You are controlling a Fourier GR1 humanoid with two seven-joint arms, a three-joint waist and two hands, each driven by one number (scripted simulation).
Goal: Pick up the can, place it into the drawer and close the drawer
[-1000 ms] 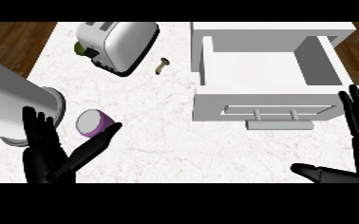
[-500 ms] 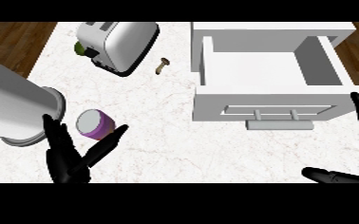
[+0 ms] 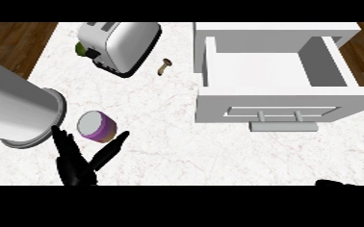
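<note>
Head view only here. One can, purple with a pale top, standing on the table well left of the one open drawer. The left hand sits just below the can, fingers spread and released, holding nothing. Right hand barely pokes in below the drawer; can't tell its state. I'd guess the can's stiff, light and a bit slick, so grab round its sides. Also one toaster, above the can.
</note>
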